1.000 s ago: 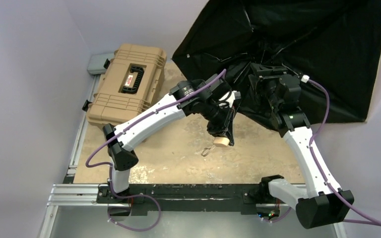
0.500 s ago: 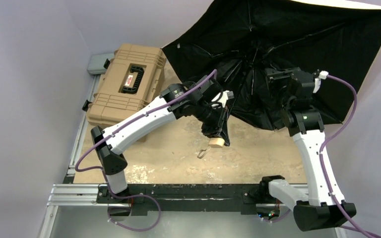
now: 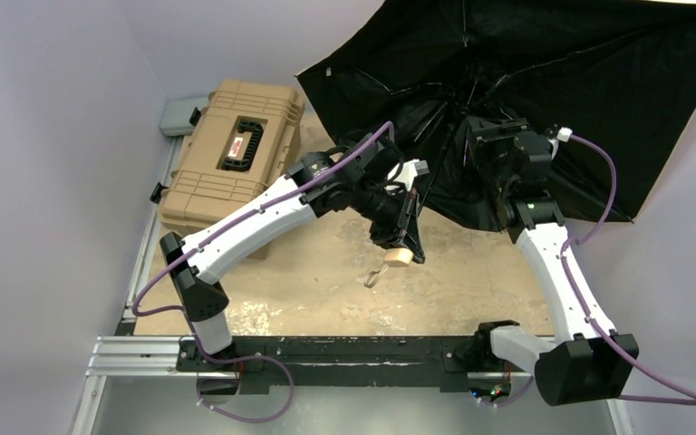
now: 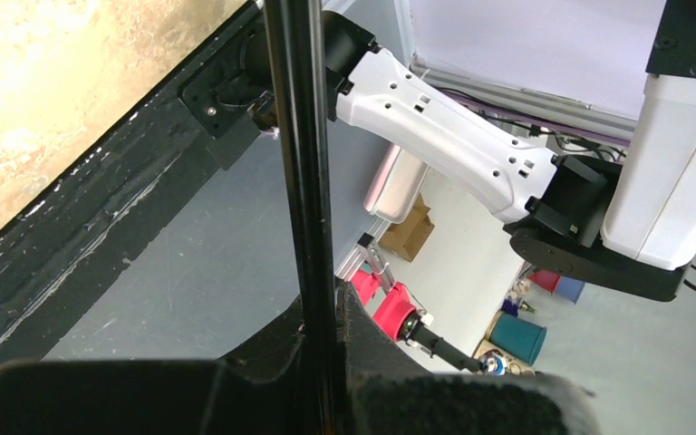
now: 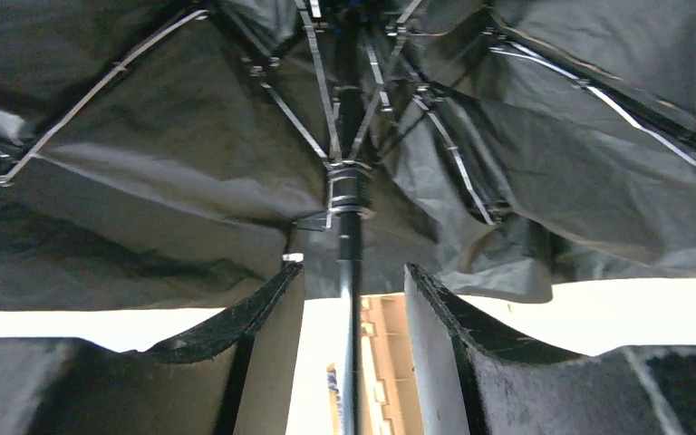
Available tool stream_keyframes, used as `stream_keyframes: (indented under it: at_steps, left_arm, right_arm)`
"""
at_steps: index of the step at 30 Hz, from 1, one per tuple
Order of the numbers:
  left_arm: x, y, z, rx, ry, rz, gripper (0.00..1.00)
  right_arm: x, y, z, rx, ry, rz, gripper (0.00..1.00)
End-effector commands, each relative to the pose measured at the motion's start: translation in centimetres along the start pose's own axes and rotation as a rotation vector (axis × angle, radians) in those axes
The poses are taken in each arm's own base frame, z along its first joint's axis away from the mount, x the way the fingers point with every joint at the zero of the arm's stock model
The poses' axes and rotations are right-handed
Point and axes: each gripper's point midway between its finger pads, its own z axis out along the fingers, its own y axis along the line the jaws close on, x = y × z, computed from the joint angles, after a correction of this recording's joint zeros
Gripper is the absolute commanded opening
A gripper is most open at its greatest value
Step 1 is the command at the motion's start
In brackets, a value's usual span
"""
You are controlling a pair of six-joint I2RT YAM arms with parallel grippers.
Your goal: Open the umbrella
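Half spread at upper right: umbrella (image 3: 553,82). Brace shaft (image 4: 301,181) with left gripper (image 3: 408,236), clamped near handle (image 3: 399,257); push runner (image 5: 349,195) farther along with right gripper (image 5: 352,283), parted astride shaft, until latched.

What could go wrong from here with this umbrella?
The right jaws stand apart around the shaft, short of the runner; a push might slip past it and leave the canopy slack.
The left jaws pinch only the thin shaft near the handle, so the umbrella may swivel.
The canopy's edge hangs near the tan case and could snag.
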Motion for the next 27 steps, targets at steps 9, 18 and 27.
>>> stream_keyframes:
  at_steps: [9,18,27]
  left_arm:
    - [-0.7,-5.7,-3.6,0.210,-0.113,0.188,0.00]
    - [-0.9,-6.6,-4.1,0.242,-0.130,0.207,0.00]
    - [-0.5,-6.7,-4.1,0.253,-0.113,0.226,0.00]
  right_arm:
    - [-0.7,3.9,1.4,-0.143,-0.027,0.098,0.39]
    - [-0.1,2.4,1.8,-0.085,-0.011,0.078,0.35]
    - [0.0,2.6,3.0,-0.121,-0.020,0.118,0.32]
